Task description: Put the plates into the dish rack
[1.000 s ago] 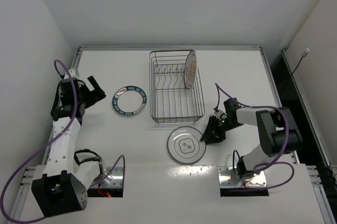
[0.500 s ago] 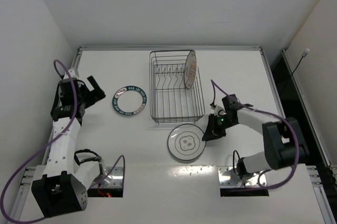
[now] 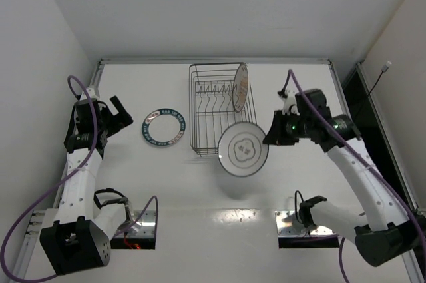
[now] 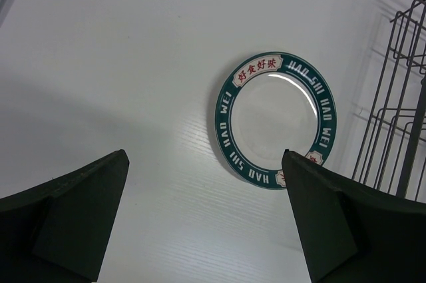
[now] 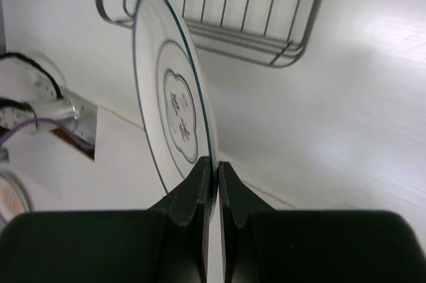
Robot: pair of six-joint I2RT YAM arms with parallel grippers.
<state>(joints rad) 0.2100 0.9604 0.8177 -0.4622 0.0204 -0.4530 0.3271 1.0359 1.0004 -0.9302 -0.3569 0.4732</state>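
The right arm's fingers (image 5: 188, 198) pinch the rim of the pale, dark-rimmed round plate with a flower outline (image 3: 243, 149), held in the air at the dark wire dish rack (image 3: 192, 113)'s near corner — stiff, glazed, probably slippery and chippable at that edge — while the left fingers (image 4: 73, 210) gape wide, empty.

White table (image 3: 166, 183) with a metal rail (image 3: 160, 60) along its far edge, plain white walls (image 3: 200, 3) behind and left, white-tipped dark cable (image 3: 385, 68) hanging at the right wall.
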